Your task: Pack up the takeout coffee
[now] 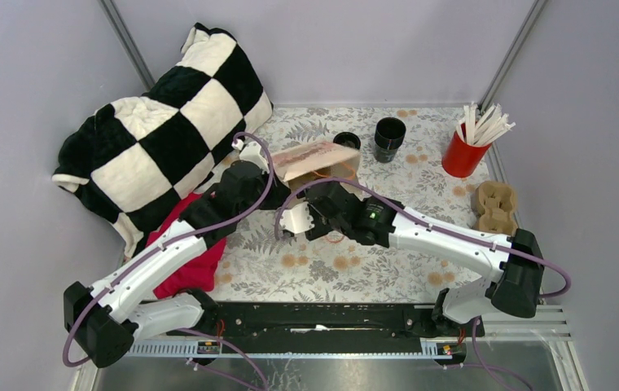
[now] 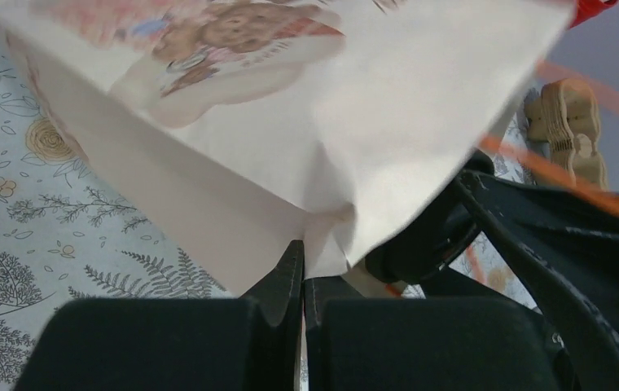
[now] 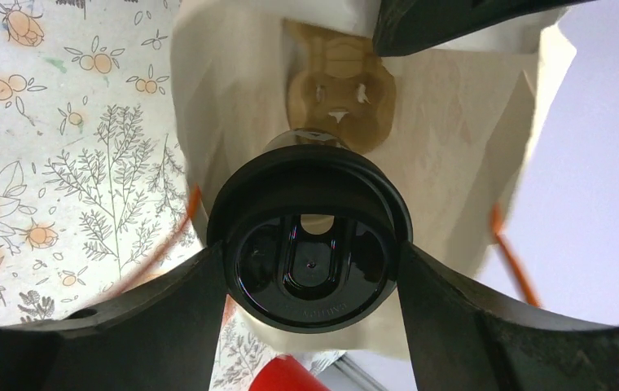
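**Coffee at the bag mouth**

Takeout coffee point(image 3: 314, 244) clamped at the lid between the right gripper's point(image 3: 312, 273) fingers. Just ahead: paper bag point(image 3: 453, 163), cardboard carrier point(image 3: 339, 106) inside. Left gripper point(image 2: 302, 273) pinched tight on the bag's edge. Step: insertion. Next probably needs a straight push, seating the cup.

A robot lab booth is shown: a floral-topped table point(image 1: 355, 269) is enclosed by plain pale walls point(image 1: 355, 41) and metal poles point(image 1: 127, 41); a left arm point(image 1: 151, 269) and right arm point(image 1: 453, 236) are bolted to a rail point(image 1: 322, 316).

left arm point(image 1: 155, 257): white links, black joints | cable point(image 1: 271, 173): purple | left claw point(image 2: 302, 273): black
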Available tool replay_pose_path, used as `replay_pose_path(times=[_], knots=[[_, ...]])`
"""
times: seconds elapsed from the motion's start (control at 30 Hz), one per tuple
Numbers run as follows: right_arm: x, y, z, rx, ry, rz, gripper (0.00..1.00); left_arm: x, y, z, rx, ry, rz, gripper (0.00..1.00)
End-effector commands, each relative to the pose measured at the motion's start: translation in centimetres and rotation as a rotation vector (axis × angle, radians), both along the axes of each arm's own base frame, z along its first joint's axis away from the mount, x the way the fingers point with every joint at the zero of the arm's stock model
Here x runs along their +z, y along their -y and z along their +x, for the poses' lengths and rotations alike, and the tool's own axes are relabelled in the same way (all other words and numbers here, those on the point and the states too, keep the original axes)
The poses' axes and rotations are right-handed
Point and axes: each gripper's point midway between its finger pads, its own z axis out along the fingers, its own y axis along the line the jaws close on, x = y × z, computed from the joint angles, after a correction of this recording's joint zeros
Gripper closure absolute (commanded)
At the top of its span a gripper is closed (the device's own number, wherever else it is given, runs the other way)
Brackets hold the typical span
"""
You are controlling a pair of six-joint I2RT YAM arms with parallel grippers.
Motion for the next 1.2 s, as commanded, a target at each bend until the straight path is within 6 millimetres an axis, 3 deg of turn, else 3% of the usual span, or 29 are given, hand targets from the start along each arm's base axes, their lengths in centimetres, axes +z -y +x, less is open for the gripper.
replay_pose_path(times=[0.0,0.3,0.4,0.6,1.17], knots=[[2.2,-0.8,0.5,0.073,0.038,0.042,0.65,1.5,0.5,-0.9,-0.058,0.045,-0.037,1.00],[2.2,0.9,-0.5,0.116,-0.008,0.038,0.64,1.2,0.0,-1.0,-0.062,0.058,-0.004,1.00],[2.4,0.8,-0.4,0.121,-0.033,0.045,0.63,0.9,0.2,-1.5,-0.105,0.068,0.001,1.00],[0.7,0.1,-1.3,0.153,-0.146,0.023,0.66,0.9,0.1,-2.5,-0.159,0.121,-0.008,1.00],[-1.2,-1.9,1.4,0.203,-0.049,0.016,0.65,1.4,1.1,-3.4,-0.203,0.102,-0.072,1.00]])
